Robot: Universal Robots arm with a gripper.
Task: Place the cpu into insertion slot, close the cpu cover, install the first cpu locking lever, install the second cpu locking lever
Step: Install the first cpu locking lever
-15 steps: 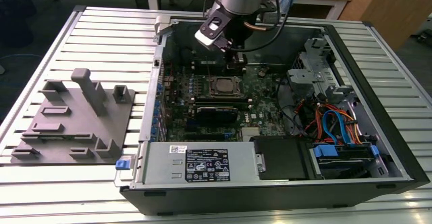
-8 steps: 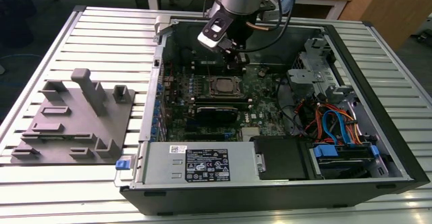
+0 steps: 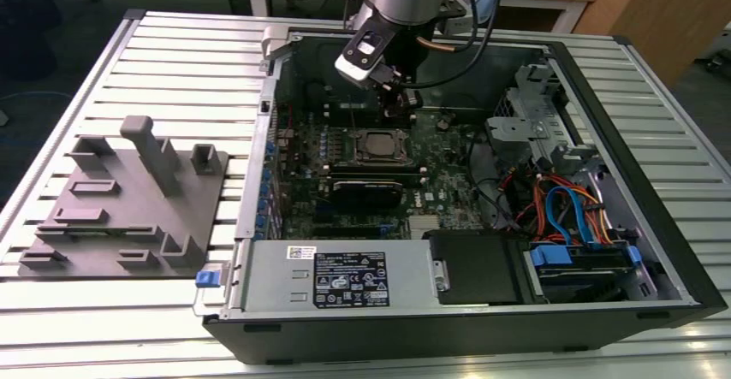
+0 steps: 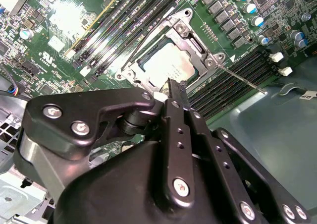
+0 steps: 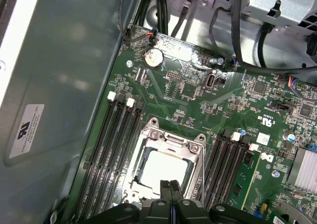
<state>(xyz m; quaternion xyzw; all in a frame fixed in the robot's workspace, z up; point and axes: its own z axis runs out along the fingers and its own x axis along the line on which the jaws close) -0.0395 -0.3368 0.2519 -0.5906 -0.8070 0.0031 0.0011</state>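
Since the black metal gripper hangs over the socket's edge with its jaws pressed together on nothing, the main risk is a bad contact. Fingertips driven down slightly off line could scrape the small flat square cpu with its dull silvery top. They could also dent the thin silvery metal cpu cover framing it.

The cpu sits inside the square silver-rimmed insertion slot. The cover looks flat down over its edges, chip showing through the window. Cannot tell if the fingertips touch anything.

A thin bare-metal locking lever juts sideways from the socket corner over the board, apparently unlatched. Judged risk: closed fingertips slip off so thin a rod, it springs back, or it misses its hook and the cover lifts. Cannot tell the second lever's state.

Neighbours are tight. Long black memory slots run just beside the socket on one side, with a second bank on the other. A sideways skid would hit them or small parts on the green circuit board.

Farther in is a round silver coin battery. Beyond it, loose black cables and the grey sheet-metal case wall hem in the arm. Blue and orange cables lie well apart at the exterior view's right. A grey moulded fixture rests on the slatted metal surface outside the case, out of the way.
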